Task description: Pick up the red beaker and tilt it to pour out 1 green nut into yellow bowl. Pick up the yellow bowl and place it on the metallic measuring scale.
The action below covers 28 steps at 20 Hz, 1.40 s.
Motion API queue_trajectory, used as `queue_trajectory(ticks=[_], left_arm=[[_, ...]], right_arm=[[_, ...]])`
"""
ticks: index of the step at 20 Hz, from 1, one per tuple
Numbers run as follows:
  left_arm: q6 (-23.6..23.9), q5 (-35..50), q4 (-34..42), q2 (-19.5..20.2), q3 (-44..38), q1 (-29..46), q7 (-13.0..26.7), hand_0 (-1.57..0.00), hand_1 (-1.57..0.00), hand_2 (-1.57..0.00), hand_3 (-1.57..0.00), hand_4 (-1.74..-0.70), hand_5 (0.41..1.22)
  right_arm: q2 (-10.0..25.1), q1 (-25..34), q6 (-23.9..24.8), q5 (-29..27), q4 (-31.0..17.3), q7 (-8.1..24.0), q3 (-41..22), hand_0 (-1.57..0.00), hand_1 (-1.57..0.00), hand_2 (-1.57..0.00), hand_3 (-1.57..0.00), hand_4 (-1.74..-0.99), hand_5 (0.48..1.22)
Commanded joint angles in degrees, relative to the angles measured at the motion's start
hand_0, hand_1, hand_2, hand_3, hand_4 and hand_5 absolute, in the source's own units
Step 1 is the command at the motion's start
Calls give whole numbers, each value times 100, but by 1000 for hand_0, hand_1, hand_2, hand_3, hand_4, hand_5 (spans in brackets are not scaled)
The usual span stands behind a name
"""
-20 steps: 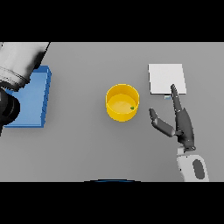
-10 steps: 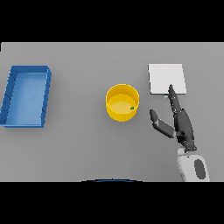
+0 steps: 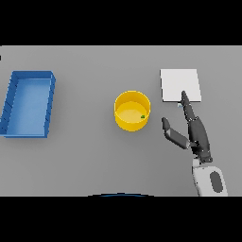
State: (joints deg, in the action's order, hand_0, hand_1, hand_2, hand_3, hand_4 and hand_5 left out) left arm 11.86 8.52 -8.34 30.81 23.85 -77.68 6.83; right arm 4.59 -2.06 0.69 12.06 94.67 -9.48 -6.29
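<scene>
The yellow bowl [image 3: 132, 110] stands near the table's middle with one small green nut [image 3: 142, 116] inside it at its right. To the bowl's upper right lies the metallic measuring scale [image 3: 180, 84], a flat pale square. My right hand [image 3: 196, 133] is open to the right of the bowl, fingers straight and pointing up toward the scale's lower edge, thumb spread toward the bowl without touching it. No red beaker shows in view. My left hand is out of sight.
A blue rectangular tray [image 3: 12, 108] lies at the table's left side, with nothing visible in it.
My left arm, which covered the upper left corner above the blue tray a second ago, has left the view. The right hand has barely shifted.
</scene>
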Motion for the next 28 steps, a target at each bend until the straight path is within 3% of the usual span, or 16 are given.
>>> queue_trajectory(ticks=[1, 5, 7, 9, 13, 14, 16, 17, 18, 21, 24, 28], left_arm=[[55, 83, -139, -49, -67, 23, -90, -1571, -1571, -1571, -1374, -1741, 1221], [181, 470, -1080, -268, -408, -73, -659, -1571, -1571, -1571, -1389, -1741, 1221], [196, 549, -1918, -526, -588, -312, -1010, -1571, -1571, -1571, -1393, -1741, 1221], [174, 638, -2882, -751, -767, -582, -1488, -1571, -1571, -1571, -1383, -1741, 1221], [-322, 602, -4753, -997, -972, -1357, -2254, -1571, -1571, -1571, -1366, -1735, 955], [-528, 455, -5129, -1067, -940, -1456, -2475, -1571, -1571, -1571, -1407, -1661, 888], [-901, 126, -5726, -1215, -853, -1704, -3128, -1571, -1545, -1489, -1238, -1311, 774], [-1070, -99, -5953, -1230, -784, -1791, -3482, -1495, -1380, -1311, -1098, -1155, 740], [-1338, -287, -6079, -1229, -788, -1831, -3833, -1253, -1104, -1049, -884, -1031, 714], [-1688, -652, -6450, -1220, -744, -1903, -4126, -641, -565, -536, -452, -823, 667], [-1468, -829, -6361, -1345, -580, -1785, -4176, -328, -289, -274, -231, -750, 647], [-1162, -638, -6116, -1386, -595, -1630, -4138, -134, -118, -112, -94, -715, 647]], right_arm=[[60, 59, -17, -22, 3, 84, 44, 1, 1, 1, 1, -1199, 707], [65, 93, -25, -12, -129, 46, 55, 1, 1, 1, 1, -1202, 699], [13, 51, -25, 0, -175, -80, 17, 1, 1, 1, 1, -1201, 693], [-3, 93, 7, 23, -136, 18, 10, 1, 1, 1, 1, -1186, 687], [63, 38, -95, -77, -177, -18, 62, 1, 1, 1, 1, -1168, 679], [26, 17, -78, -53, -109, -50, 24, 1, 1, 1, 1, -1165, 678], [-23, 16, -8, 25, -146, 28, -2, 1, 1, 1, 1, -1163, 671], [15, -34, -39, 13, -87, -11, -1, 1, 1, 1, 1, -1159, 669], [54, 24, -33, 1, -56, 34, 32, 1, 1, 1, 1, -1161, 669], [63, -10, -78, -49, -142, -64, 51, 1, 1, 1, 1, -1151, 677], [84, 124, -94, -99, -218, -57, 99, 1, 1, 1, 1, -1148, 688], [66, 78, -42, 13, -155, -40, 35, 1, 1, 1, 1, -1173, 688]])
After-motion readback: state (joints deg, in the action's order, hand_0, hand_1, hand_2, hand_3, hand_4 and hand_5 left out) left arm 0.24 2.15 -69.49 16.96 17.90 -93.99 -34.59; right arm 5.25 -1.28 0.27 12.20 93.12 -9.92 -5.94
